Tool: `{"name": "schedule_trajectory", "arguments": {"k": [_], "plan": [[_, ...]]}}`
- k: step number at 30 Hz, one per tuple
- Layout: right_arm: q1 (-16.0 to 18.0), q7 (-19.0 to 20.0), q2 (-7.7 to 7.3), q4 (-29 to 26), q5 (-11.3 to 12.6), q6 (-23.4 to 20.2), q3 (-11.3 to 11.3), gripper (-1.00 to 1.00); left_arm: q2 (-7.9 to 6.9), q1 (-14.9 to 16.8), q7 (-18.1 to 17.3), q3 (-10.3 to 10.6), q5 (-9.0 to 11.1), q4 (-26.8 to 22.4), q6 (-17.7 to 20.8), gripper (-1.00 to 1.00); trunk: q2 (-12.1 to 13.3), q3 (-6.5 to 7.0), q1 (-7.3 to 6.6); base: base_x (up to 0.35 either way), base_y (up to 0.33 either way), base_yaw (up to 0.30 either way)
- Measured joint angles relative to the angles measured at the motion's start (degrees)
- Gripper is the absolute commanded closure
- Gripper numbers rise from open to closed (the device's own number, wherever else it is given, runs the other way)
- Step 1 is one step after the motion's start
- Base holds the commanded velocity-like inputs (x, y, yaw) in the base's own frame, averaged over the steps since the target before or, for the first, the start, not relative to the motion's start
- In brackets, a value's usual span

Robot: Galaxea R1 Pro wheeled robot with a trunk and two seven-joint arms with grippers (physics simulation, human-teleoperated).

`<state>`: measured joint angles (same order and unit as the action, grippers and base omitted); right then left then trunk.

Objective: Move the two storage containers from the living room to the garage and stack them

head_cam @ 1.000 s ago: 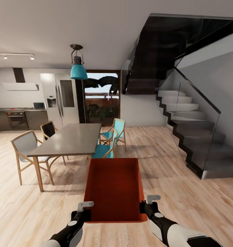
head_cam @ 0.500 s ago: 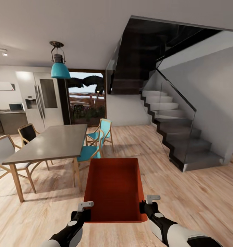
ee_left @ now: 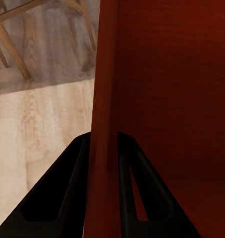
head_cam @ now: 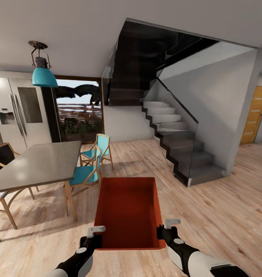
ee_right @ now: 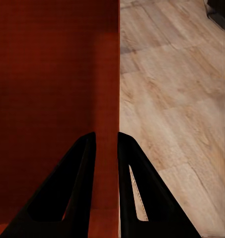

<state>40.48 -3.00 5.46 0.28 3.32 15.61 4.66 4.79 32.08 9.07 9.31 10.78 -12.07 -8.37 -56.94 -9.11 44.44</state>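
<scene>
Staircase (head_cam: 173,134) with dark steps and a glass side panel rises at the back of the wood floor (head_cam: 208,215), and everything else can be placed from it. Left of the staircase stands a grey dining table (head_cam: 34,163) with teal chairs (head_cam: 93,159) beside it and a teal lamp (head_cam: 44,76) hanging above. Right of the staircase is an orange door (head_cam: 255,114), possibly wooden, though it is too far to be sure. In front of the staircase, held above the floor, is the open red-orange storage container (head_cam: 128,209). The left gripper (ee_left: 102,148) is clamped on its left wall, the right gripper (ee_right: 107,146) on its right wall
</scene>
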Motion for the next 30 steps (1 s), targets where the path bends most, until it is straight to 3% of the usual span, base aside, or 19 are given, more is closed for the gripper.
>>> {"name": "schedule_trajectory", "arguments": {"k": [30], "plan": [[0.00, 0.00, 0.00, 0.00, -0.02, 0.00, -0.02, 1.00, 0.00, 0.00, 0.03, 0.03, -0.01, -0.01, 0.01, 1.00, 0.00, 0.00, 0.00, 0.000, 0.000, -0.283]]}}
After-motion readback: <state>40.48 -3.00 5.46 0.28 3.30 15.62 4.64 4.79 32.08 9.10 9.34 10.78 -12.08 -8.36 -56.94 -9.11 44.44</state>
